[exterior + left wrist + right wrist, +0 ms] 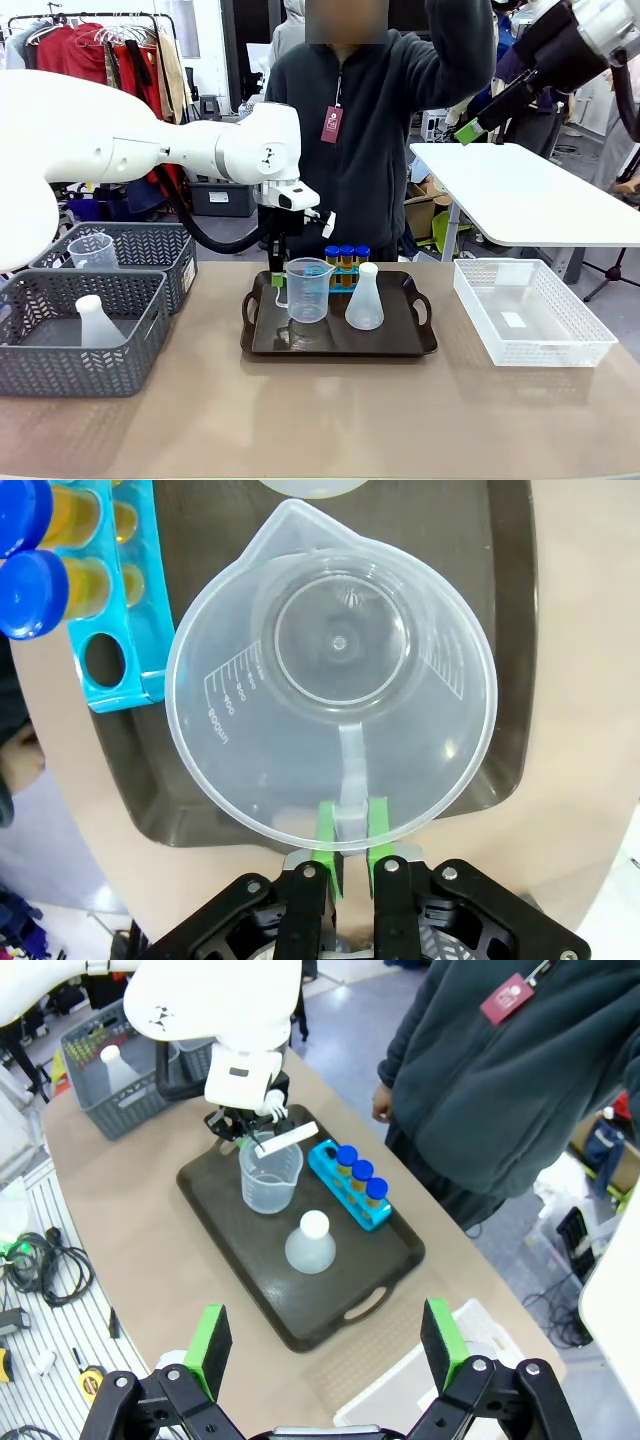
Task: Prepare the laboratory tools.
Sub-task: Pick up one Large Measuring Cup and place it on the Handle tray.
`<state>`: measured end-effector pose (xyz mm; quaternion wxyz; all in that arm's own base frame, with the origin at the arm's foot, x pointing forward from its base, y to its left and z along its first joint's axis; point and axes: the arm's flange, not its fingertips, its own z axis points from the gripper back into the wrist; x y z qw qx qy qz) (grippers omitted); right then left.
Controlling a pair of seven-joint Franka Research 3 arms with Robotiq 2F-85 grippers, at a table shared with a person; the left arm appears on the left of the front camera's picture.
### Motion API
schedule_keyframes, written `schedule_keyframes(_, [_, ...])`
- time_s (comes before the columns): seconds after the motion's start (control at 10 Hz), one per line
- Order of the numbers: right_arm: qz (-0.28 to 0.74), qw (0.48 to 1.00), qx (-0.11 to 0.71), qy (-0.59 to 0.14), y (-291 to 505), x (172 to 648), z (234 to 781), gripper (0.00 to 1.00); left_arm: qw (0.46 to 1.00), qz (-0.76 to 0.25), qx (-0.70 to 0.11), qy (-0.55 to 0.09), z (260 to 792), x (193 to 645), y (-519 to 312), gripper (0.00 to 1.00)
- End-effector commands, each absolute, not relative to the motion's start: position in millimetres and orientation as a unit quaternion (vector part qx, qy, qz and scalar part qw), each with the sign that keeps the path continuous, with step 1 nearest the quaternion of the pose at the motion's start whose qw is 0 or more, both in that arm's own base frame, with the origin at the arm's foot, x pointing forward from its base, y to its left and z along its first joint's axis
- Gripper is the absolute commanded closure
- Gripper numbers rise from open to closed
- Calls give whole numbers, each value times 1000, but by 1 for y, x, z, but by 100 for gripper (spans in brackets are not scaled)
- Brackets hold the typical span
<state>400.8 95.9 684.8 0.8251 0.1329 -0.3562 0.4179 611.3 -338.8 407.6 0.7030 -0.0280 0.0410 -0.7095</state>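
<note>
Landmark: dark tray (pixel 420 345), lying on the desk (pixel 300 420) with its long axis running left to right across the front view.

- Measuring beaker (pixel 307 288), clear, printed scale: standing upright on the tray's left half, mouth facing up. In the left wrist view its pouring lip is pointing away from the wrist and its handle toward it.
- Left hand (pixel 348 825): reaching down at the tray's back-left corner, its green pads pressing together on the beaker's thin handle, the jaws nearly meeting on it.
- Conical flask (pixel 364 299), translucent white: standing upright on the tray just right of the beaker, neck pointing up, apart from it.
- Blue rack (pixel 343 280): sitting along the tray's far edge behind the beaker and flask, long axis parallel to that edge. Three blue-capped tubes (pixel 346 258) of orange liquid are standing upright in it; the left wrist view shows one hole (pixel 105 660) standing vacant at the rack's end.
- Right hand (pixel 325 1345): hanging high to the right of the tray, fingers spread wide, gripping nothing.
- Grey mesh baskets (pixel 60 350): sitting on the desk left of the tray, one carrying a second flask, the other a second beaker.
- White lattice bin (pixel 530 310): lying on the desk right of the tray.
- Person (pixel 385 120): standing beyond the tray's far edge.
</note>
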Motion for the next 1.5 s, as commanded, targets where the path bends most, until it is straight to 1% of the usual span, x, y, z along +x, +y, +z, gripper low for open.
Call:
schedule_keyframes(0.0, [418, 825, 133, -357, 95, 400, 686, 0, 695, -717, -30, 43, 406, 605, -333, 93])
schedule_keyframes(0.1, [418, 825, 133, -357, 95, 400, 686, 0, 694, -718, -30, 44, 403, 605, -333, 76])
schedule_keyframes(0.5, [418, 825, 133, -357, 95, 400, 686, 0, 691, -721, -28, 48, 401, 603, -334, 0])
schedule_keyframes(1.1, [418, 825, 133, -357, 95, 400, 686, 0, 691, -722, -15, 38, 419, 587, -330, 0])
schedule_keyframes(1.3, [418, 825, 133, -357, 95, 400, 686, 0, 713, -700, -1, 33, 420, 589, -328, 0])
schedule_keyframes(1.4, [418, 825, 133, -357, 95, 400, 686, 0, 698, -715, -19, 40, 422, 598, -339, 0])
